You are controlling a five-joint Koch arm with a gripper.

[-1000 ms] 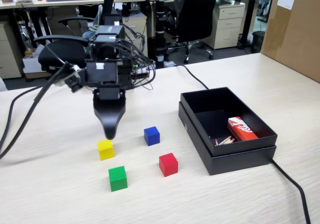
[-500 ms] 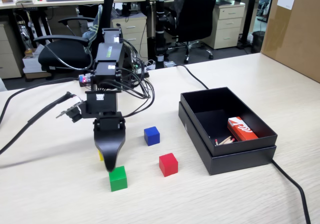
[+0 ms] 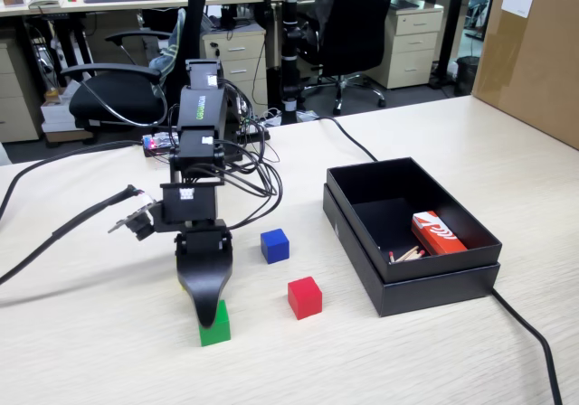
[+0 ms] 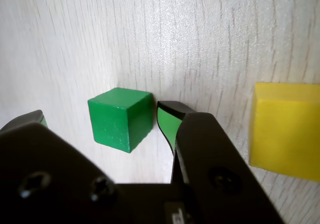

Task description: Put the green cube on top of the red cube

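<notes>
The small matte green cube [image 4: 120, 118] sits on the pale wood-grain table [image 3: 434, 360], left of the small matte red cube [image 3: 305, 296] in the fixed view. The black gripper [image 4: 100, 121] stands open astride the green cube, one green-padded jaw on each side, not closed on it. A yellow cube [image 4: 286, 129] lies just beyond the right jaw.

1. Green cube [image 3: 214, 328] is sited near the table's [image 3: 109, 351] front edge.
2. Red cube [image 3: 305, 297] is placed right of it.
3. Box [image 3: 434, 278] is set rightmost.
</notes>
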